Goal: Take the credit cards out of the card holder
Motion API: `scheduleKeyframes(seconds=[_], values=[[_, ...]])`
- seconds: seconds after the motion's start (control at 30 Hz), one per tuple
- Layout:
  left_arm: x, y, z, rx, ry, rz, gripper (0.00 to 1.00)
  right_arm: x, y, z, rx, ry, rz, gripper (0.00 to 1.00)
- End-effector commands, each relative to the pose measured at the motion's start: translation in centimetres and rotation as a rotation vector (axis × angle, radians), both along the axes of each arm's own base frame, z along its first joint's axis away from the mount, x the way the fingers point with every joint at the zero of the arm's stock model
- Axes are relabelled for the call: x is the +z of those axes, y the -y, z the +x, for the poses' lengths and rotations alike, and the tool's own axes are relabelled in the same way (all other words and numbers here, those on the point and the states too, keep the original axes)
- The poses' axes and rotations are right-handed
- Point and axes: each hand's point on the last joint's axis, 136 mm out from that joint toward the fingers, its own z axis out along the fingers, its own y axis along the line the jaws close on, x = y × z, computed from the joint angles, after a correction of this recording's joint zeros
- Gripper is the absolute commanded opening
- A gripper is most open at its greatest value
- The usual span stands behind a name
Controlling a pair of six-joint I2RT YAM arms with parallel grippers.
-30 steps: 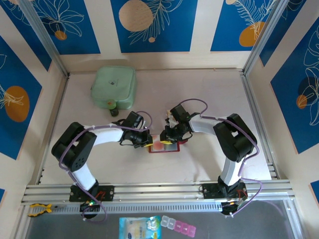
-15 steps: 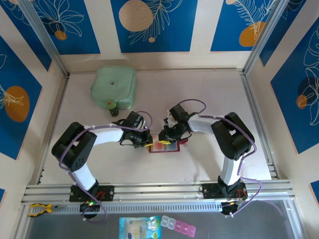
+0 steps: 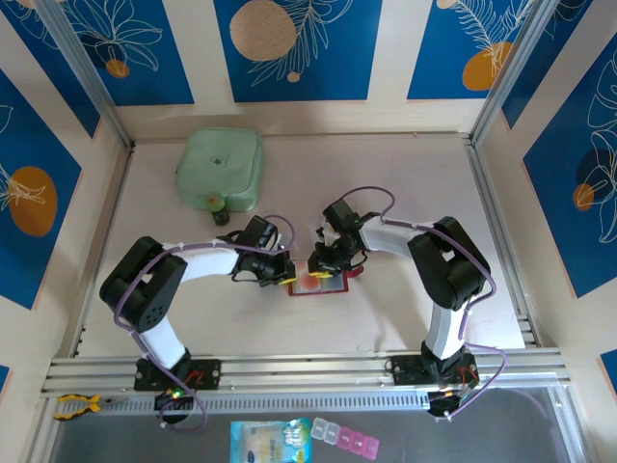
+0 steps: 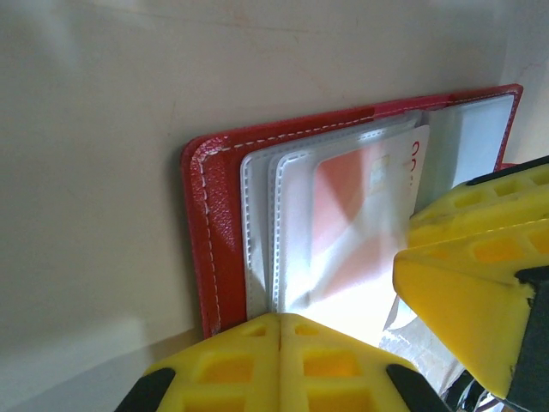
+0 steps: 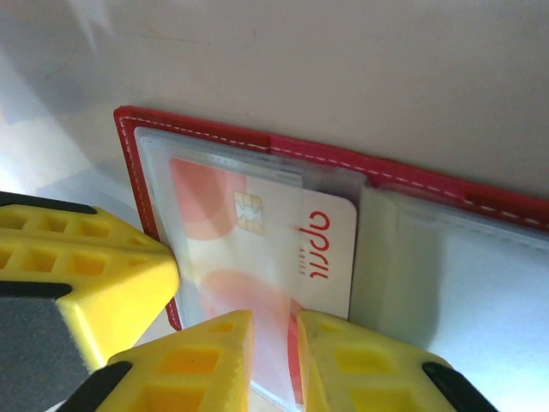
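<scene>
Open wallet (image 3: 323, 285) mid-surface, between pincers. Left pincer (image 4: 279, 335) fingers together, on wallet's left edge. Right pincer (image 5: 274, 326) narrowly apart, over card (image 5: 283, 232) in wallet pocket.

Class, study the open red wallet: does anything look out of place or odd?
The pale card with red patches sits partway out of its clear sleeve in the card holder, its face under the parted fingers of the right gripper.

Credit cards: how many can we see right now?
1. A pale card with red spots lies tucked in the open red card holder. More may be hidden beneath it or in the other pockets.
</scene>
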Motion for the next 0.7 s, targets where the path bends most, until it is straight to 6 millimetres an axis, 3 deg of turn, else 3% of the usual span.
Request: scheduleKeyframes(seconds=[0.0,0.37,0.67], values=[[-0.9,-0.6,-0.7,-0.009,-0.028,0.043,0.07,0.5,0.7,-0.3,0.018,0.015,-0.049,0.22],[2.0,0.5,0.5,-0.03,0.03,-0.003,0.07,3.1,-0.1,-0.1,0.004,0.047,0.053,0.22],[2.1,2.2,-0.1,-0.073,0.024,-0.01,0.07,2.9,1.3,0.0,-0.034,0.033,0.048,0.22]])
